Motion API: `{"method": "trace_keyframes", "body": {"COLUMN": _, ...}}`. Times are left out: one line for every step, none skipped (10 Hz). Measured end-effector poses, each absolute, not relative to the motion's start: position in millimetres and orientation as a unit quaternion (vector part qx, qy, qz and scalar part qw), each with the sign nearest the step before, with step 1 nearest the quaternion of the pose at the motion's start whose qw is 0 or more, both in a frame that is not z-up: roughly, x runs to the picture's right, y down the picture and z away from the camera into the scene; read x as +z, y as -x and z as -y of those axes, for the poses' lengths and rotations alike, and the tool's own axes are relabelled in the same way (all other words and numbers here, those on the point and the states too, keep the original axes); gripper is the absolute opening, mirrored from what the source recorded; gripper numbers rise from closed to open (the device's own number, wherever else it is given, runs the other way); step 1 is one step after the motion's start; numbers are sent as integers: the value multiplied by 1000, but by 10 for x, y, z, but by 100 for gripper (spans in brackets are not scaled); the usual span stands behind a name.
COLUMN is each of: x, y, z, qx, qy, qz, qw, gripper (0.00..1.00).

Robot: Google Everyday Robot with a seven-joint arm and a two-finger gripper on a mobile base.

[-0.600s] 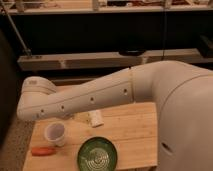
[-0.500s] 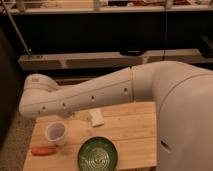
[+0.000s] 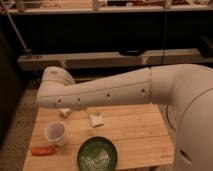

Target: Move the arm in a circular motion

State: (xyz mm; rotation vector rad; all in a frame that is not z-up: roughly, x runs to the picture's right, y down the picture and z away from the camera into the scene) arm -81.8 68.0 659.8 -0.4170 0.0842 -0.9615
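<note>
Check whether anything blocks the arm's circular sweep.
Nothing visible blocks the glossy cream-white robot arm; it spans above the wooden table. The claw, mostly hidden, peeks out under the arm near the table's back. The white cup, green patterned bowl and orange carrot lie lower and nearer, so only a dipping circle might clip them.

Arm: a glossy cream-white tube I see lying nearly level above the wooden table, with small dark holes along its side and a rounded elbow at the left. Gripper: a pale piece beneath that elbow, well above the table.
</note>
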Motion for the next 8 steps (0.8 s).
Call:
{"method": "trace_keyframes", "body": {"x": 6538, "y": 803, "z": -748, "qx": -449, "qy": 217, "qz": -20, "qw": 867, "gripper": 80}}
{"method": "trace_keyframes", "body": {"x": 6492, "y": 767, "z": -825, "qx": -439, "qy": 230, "qz": -7, "qw": 868, "gripper": 80}}
{"method": "trace_keyframes", "body": {"x": 6396, "y": 666, "z": -936, "qx": -425, "qy": 243, "qz": 2, "qw": 872, "gripper": 80}}
{"method": "trace_keyframes", "body": {"x": 6254, "y": 483, "z": -1105, "qx": -401, "qy": 257, "qz": 13, "qw": 879, "gripper": 80}}
{"method": "trace_keyframes", "body": {"x": 6148, "y": 278, "z": -1230, "qx": -380, "qy": 266, "qz": 17, "qw": 886, "gripper": 80}}
{"method": "trace_keyframes", "body": {"x": 6047, "y": 109, "z": -1334, "qx": -361, "qy": 272, "qz": 20, "qw": 892, "gripper": 80}}
{"method": "trace_keyframes", "body": {"x": 5896, "y": -179, "z": -1490, "qx": -333, "qy": 279, "qz": 26, "qw": 900, "gripper": 80}}
{"method": "trace_keyframes", "body": {"x": 5744, "y": -472, "z": -1654, "qx": -301, "qy": 285, "qz": 38, "qw": 909, "gripper": 80}}
